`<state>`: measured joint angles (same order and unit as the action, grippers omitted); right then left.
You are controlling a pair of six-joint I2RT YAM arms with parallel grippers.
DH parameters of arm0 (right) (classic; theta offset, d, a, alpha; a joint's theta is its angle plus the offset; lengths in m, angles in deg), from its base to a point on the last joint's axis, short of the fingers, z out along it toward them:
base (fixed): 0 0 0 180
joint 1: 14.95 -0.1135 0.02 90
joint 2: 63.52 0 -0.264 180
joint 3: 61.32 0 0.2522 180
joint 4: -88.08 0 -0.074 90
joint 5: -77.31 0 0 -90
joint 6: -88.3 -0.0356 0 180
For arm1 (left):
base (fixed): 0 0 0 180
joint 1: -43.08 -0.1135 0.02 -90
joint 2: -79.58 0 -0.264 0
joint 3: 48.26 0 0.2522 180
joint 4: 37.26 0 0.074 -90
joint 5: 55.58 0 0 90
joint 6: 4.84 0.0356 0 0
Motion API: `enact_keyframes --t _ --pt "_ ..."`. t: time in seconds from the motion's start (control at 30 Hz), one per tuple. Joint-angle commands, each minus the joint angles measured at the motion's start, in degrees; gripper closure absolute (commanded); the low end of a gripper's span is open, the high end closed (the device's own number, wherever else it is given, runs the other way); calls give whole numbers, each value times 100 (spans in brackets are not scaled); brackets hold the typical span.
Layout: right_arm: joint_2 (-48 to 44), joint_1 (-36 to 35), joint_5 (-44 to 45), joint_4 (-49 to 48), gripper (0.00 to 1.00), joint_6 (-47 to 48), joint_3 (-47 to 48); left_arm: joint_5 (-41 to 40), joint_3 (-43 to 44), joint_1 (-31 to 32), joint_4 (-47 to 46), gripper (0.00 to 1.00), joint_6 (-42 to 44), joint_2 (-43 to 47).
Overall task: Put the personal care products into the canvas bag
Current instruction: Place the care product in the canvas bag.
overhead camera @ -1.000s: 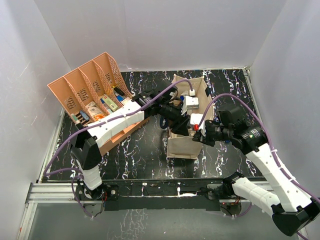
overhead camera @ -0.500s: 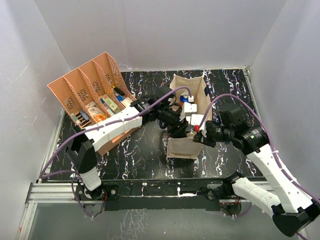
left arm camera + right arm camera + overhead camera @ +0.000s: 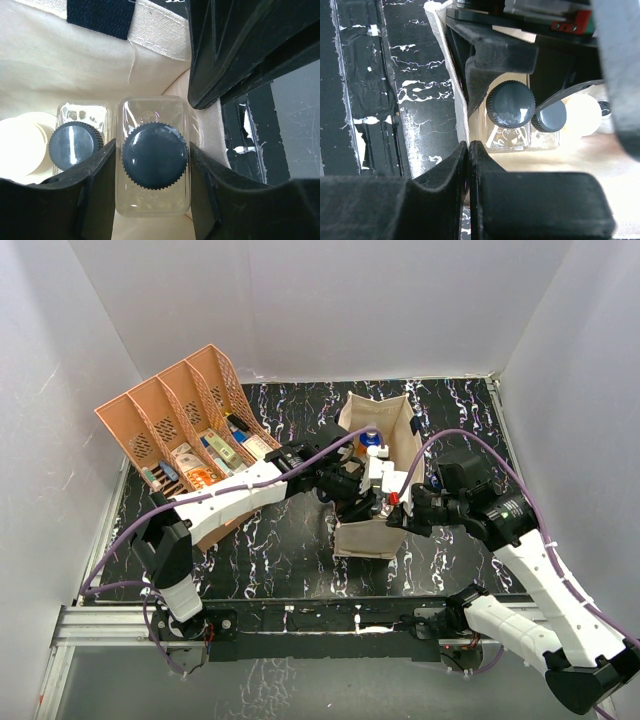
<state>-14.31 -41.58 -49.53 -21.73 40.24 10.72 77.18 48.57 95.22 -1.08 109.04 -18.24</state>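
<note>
The left pincer (image 3: 154, 200) grips a clear, dark-capped bottle (image 3: 155, 162) down inside the canvas bag (image 3: 75, 60), touching a second bottle (image 3: 75, 145). The right pincer (image 3: 469, 150) is closed, pinching the bag's rim.

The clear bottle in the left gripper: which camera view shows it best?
The left wrist view: the clear bottle is seen from above, cap centred, between the fingers of the left gripper, inside the canvas bag. The right wrist view shows it partly behind a finger. The top view hides it under the arms.

Left pincer (image 3: 152, 167) mid-grip, right pincer (image 3: 468, 150) closed
</note>
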Motion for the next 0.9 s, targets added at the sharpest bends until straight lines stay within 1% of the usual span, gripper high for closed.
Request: enact_keyframes --t 0.0,0.13,0.27,0.47,0.73,0.87 --pt "-210 0 -102 -422 92 68 50 742 -229 262 232 100 -33 331" --pt "-195 5 -118 -422 92 78 17 667 -369 277 165 98 66 293" --pt "-176 2 -135 -413 92 93 11 646 -412 275 160 92 64 234" --pt "-196 0 -133 -378 92 184 -72 624 -470 274 200 80 105 207" --pt "-254 1 -135 -404 92 184 -144 547 -692 272 187 68 82 191" --pt "-292 5 -93 -395 92 184 -162 540 -695 275 216 56 81 159"
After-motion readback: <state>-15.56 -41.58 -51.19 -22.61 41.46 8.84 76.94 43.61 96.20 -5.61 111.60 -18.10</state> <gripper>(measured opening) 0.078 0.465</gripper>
